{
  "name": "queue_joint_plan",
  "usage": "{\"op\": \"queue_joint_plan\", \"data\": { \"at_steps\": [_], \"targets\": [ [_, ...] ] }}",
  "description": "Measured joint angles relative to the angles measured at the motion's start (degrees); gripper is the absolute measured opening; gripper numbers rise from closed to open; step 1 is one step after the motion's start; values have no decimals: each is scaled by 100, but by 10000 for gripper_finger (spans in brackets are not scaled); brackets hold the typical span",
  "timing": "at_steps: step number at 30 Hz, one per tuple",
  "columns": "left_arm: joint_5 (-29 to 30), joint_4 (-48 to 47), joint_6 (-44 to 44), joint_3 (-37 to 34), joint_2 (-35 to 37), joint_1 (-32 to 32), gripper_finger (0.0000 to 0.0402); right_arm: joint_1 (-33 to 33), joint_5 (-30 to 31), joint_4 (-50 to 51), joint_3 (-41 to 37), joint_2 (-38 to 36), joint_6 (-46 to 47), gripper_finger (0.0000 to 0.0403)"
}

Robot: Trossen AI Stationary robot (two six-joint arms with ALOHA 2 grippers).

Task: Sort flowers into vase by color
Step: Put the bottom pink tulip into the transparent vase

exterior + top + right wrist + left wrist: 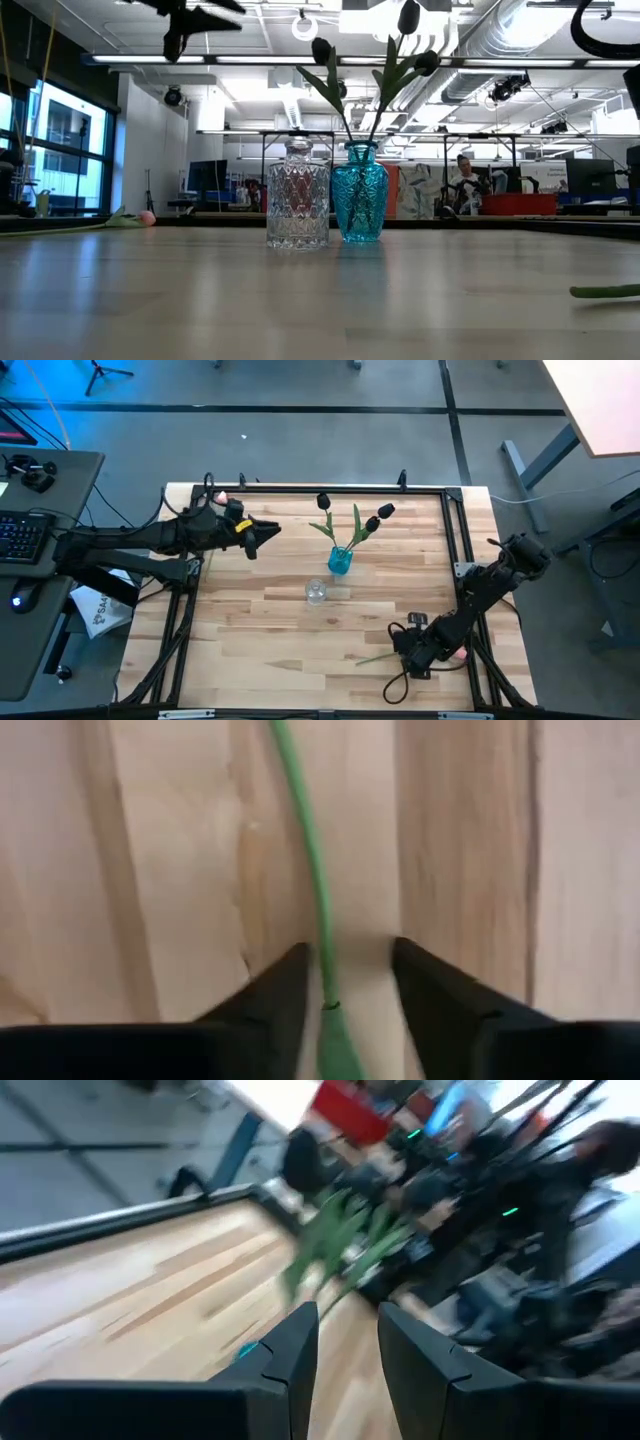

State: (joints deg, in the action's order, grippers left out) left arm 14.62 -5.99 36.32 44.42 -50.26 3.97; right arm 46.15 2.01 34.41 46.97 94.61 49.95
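Note:
The dark-headed tulips [385,512] stand with their stems in the blue vase [340,560], beside the clear glass vase [316,592]. One pink tulip [147,217] lies on the table near its far left corner. Another tulip lies by the near right edge; its green stem [315,870] runs between the open fingers of my right gripper [345,955], which is low over the table [403,648]. I cannot tell whether the fingers touch the stem. My left gripper [262,535] hovers high, left of the blue vase, slightly open [348,1320] and holding nothing.
A black frame runs along the table's rim [300,488]. Bare wood [260,650] spreads in front of the vases and toward the near left corner. A loose black cable [400,685] loops near the right gripper. A desk with a keyboard [20,535] stands left of the table.

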Motion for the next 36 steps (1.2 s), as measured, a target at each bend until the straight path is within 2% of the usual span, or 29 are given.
{"op": "queue_joint_plan", "data": {
  "at_steps": [3,4,9,13,18,21,23,30,36],
  "targets": [
    [-276,578,-110,0,8,0,97,31,-79,240,87,14,53,36],
    [-375,751,-131,0,34,0,97,21,-115,369,157,3,-24,19],
    [-599,2005,2,1,180,0,97,-250,114,1722,874,-214,-822,5],
    [-664,2827,-618,12,268,0,97,-633,771,2535,1566,-640,-1489,3],
    [-639,2243,-1571,473,200,0,97,-1349,1765,2543,2378,-1355,-2139,2],
    [-606,1597,-2186,871,32,-50,97,-1887,2304,2104,2811,-1661,-2367,1],
    [-561,1300,-2603,1135,-99,-132,97,-2187,2458,1618,3079,-1843,-2782,1],
    [-437,231,-4068,2032,-492,-575,119,-2772,2146,-620,3617,-1844,-4859,1],
    [-331,-150,-4939,2568,-880,-1006,171,-3184,2119,-1563,3873,-1569,-5930,0]
  ]
}}
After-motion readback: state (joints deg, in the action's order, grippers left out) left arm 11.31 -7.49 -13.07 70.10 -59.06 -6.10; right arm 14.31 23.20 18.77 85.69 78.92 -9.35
